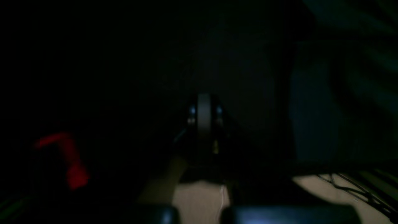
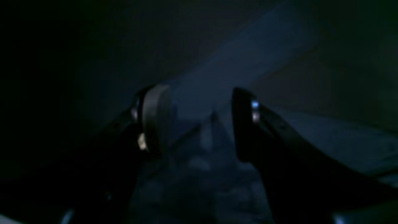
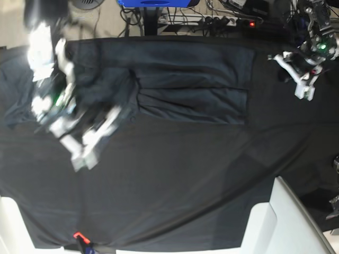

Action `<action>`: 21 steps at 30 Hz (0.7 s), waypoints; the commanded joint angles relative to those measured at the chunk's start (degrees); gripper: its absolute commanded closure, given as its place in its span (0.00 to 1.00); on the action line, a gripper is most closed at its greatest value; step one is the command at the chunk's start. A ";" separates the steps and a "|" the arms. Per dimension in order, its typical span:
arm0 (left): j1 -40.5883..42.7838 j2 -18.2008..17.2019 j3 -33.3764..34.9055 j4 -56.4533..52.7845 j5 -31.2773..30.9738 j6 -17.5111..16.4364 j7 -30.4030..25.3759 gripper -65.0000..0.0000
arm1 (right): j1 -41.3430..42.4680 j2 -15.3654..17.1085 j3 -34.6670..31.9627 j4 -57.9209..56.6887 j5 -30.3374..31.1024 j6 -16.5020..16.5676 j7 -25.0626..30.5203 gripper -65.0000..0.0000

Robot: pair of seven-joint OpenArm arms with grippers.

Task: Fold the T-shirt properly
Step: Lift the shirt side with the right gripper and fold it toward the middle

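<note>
With the right gripper [image 2: 199,124] parted above the T-shirt [image 3: 193,84], which lies partly folded at the table's [image 3: 175,180] far side, and the left gripper [image 1: 204,116] shut and empty, loose layers could slide apart if snagged.

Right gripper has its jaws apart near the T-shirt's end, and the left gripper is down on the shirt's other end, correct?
Not quite. The left gripper is off the T-shirt, beside the table's edge, as the base view shows. The right gripper does have its jaws apart near the shirt's end.
</note>
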 commanded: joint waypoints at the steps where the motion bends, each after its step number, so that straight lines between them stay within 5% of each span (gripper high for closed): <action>1: 0.24 -0.96 -1.32 1.54 -0.51 -0.02 -0.93 1.00 | 2.23 -0.02 1.26 -2.05 0.63 0.07 0.78 0.54; 6: 2.09 0.10 -5.80 2.51 -0.51 -7.36 -1.02 1.00 | 10.14 0.06 5.74 -19.45 0.63 0.25 6.05 0.54; 21: 2.09 1.42 -11.34 -0.30 -0.07 -7.36 -1.02 1.00 | 19.11 0.24 5.65 -45.56 0.63 0.25 18.01 0.58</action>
